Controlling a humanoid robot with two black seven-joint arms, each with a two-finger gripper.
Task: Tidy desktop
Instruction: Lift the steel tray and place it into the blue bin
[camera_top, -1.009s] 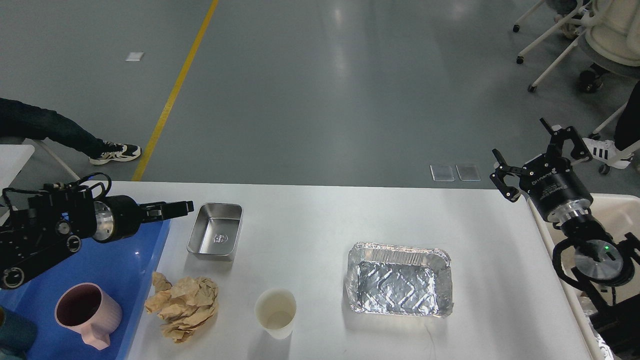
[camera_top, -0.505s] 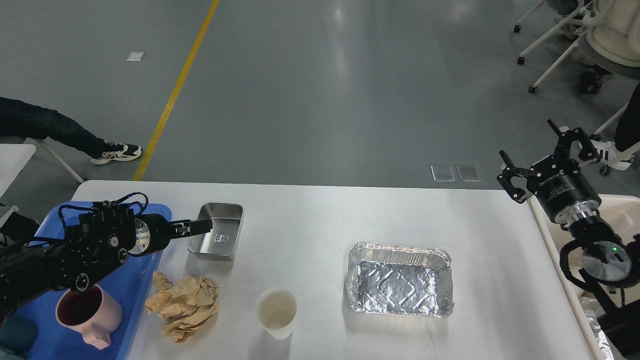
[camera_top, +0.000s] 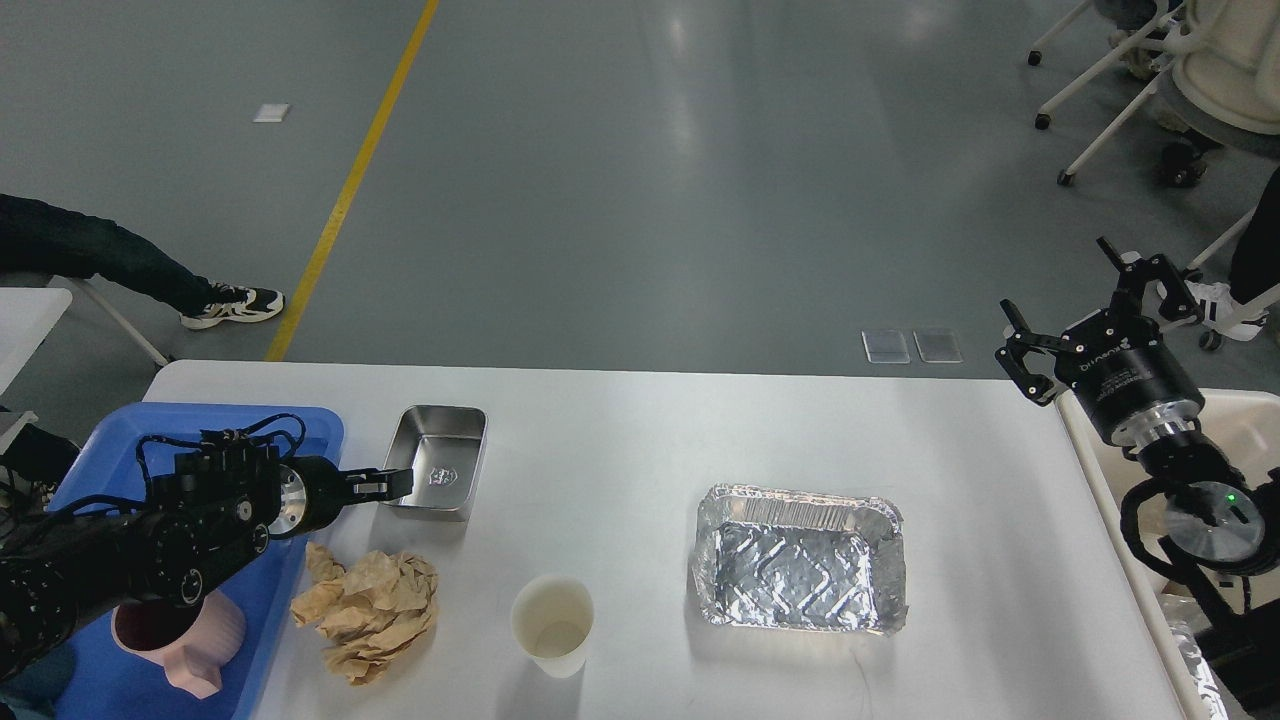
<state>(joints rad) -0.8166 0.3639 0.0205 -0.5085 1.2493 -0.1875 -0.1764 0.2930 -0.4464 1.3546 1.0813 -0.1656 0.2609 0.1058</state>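
The white desktop carries a steel tray, a crumpled brown paper, a paper cup and a foil tray. My left gripper comes in low from the left, and its tip is at the near-left rim of the steel tray. I see it side-on, so I cannot tell its fingers apart. My right gripper is open and empty, raised above the desktop's far right corner.
A blue plastic tray lies at the left edge under my left arm, with a pink mug on it. A cream bin stands beyond the right edge. Chairs and people's legs are on the floor behind.
My left arm has dropped; its tip went from the steel tray's far-left side to its near-left rim. My right gripper shifted slightly right.
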